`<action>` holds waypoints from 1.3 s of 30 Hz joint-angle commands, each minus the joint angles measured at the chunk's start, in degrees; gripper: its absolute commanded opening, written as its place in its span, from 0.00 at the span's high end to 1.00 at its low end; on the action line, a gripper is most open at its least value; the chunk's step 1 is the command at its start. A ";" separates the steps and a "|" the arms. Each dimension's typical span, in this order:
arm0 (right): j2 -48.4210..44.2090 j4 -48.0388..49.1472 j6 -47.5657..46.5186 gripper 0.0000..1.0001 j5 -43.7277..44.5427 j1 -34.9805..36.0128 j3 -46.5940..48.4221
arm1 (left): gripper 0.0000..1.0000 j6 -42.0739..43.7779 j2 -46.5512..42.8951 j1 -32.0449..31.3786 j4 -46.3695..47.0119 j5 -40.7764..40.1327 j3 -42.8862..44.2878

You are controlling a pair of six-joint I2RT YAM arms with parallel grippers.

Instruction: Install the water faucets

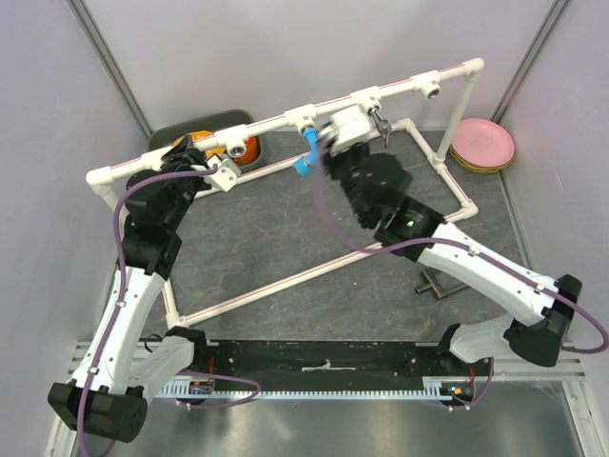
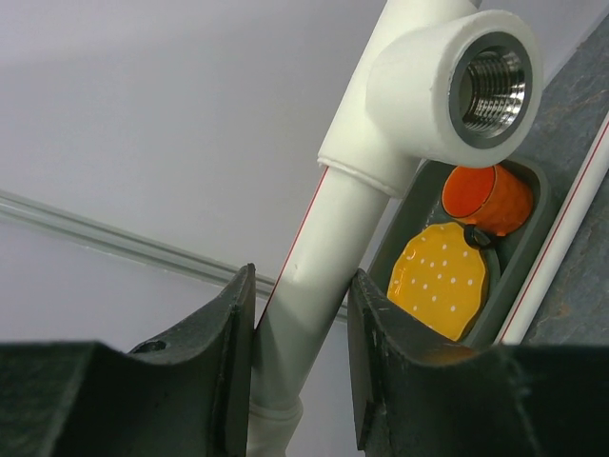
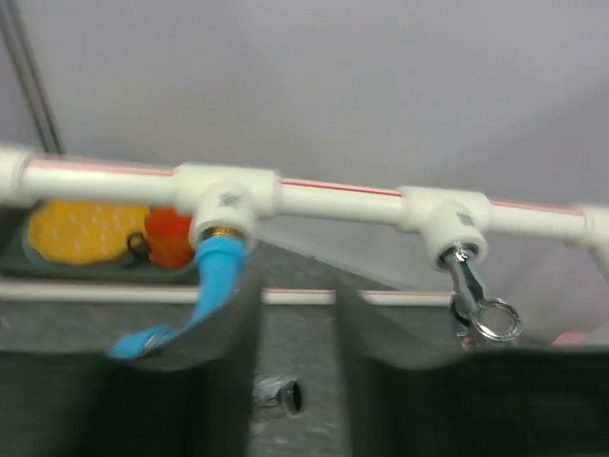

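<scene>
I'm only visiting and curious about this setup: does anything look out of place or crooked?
One thing stands out: a small metal piece lies loose on the dark mat beside the right arm, apart from the pipe frame. The blue faucet and chrome faucet hang from their sockets, and nothing looks spilled or broken.

left pincer point(image 2: 302, 286) clamped on pipe point(image 2: 314, 228) | right pincer point(image 3: 297, 286) parted, empty | both arms extended forward

Robot lab test booth: plain grey walls point(image 1: 285, 48), dark mat point(image 1: 266, 228), slotted rail point(image 1: 324, 388).
</scene>
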 commanded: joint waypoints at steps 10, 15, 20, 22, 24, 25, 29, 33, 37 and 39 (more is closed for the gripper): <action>-4.61 4.90 19.25 0.56 -17.00 -7.07 -0.97 | 0.98 -10.42 0.75 1.52 -1.52 -1.87 -1.38; -5.94 -6.88 -5.26 0.33 -14.75 -2.95 4.40 | 0.98 -10.69 1.11 1.69 -1.52 -1.51 -1.29; -3.75 -15.77 -32.86 0.14 -1.51 6.53 5.38 | 0.98 -10.69 1.11 1.78 -1.60 -1.43 -1.20; -3.13 -15.69 -44.43 0.07 2.46 8.13 3.10 | 0.98 -10.69 1.11 1.78 -1.61 -1.43 -1.20; -1.90 -15.43 -50.54 0.03 8.60 9.45 2.04 | 0.98 -10.69 1.02 1.78 -1.61 -1.43 -1.11; -0.94 -14.73 -55.52 0.02 10.55 9.71 0.99 | 0.98 -10.69 1.10 1.78 -1.69 -1.43 -1.20; 0.65 -7.72 -68.21 0.02 18.12 10.42 -3.32 | 0.98 -10.69 1.02 1.78 -1.52 -1.34 -1.11; 3.11 -2.15 -75.61 0.02 20.50 10.25 -5.70 | 0.98 -10.69 0.49 1.78 -1.52 -1.43 -1.29; 5.74 9.76 -82.18 0.02 18.93 9.10 -8.41 | 0.98 -10.69 0.14 1.78 -1.25 -1.43 -1.55; 6.89 15.56 -86.23 0.02 18.04 7.87 -8.95 | 0.98 -10.69 0.05 1.78 -1.25 -1.34 -1.55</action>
